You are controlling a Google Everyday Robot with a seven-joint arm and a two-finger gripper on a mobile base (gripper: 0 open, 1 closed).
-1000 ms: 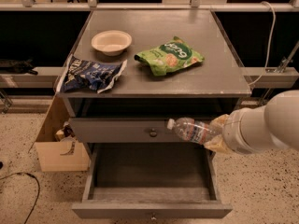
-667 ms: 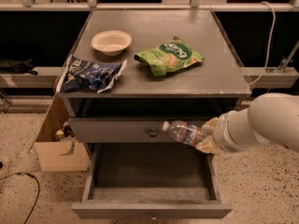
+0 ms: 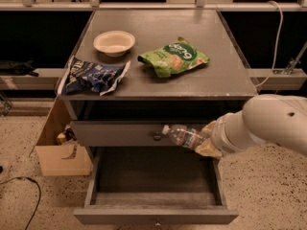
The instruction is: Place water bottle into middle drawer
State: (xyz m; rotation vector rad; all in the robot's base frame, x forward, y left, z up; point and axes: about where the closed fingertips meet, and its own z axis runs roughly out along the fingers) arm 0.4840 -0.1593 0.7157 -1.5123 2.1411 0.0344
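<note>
Tool [image 3: 205, 143] holds water bottle [image 3: 183, 135] over open middle drawer [image 3: 144, 215], near right wall.

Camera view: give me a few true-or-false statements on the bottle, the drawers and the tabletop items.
1. The tool grips the bottle in front of the upper drawer, over the open middle drawer. True.
2. The bottle lies on the middle drawer's floor. False: it is held in the air above that drawer.
3. The bowl stands left of the green bag on the tabletop. True.
4. The bottle's cap points right. False: it points left, toward the upper drawer's knob.
</note>
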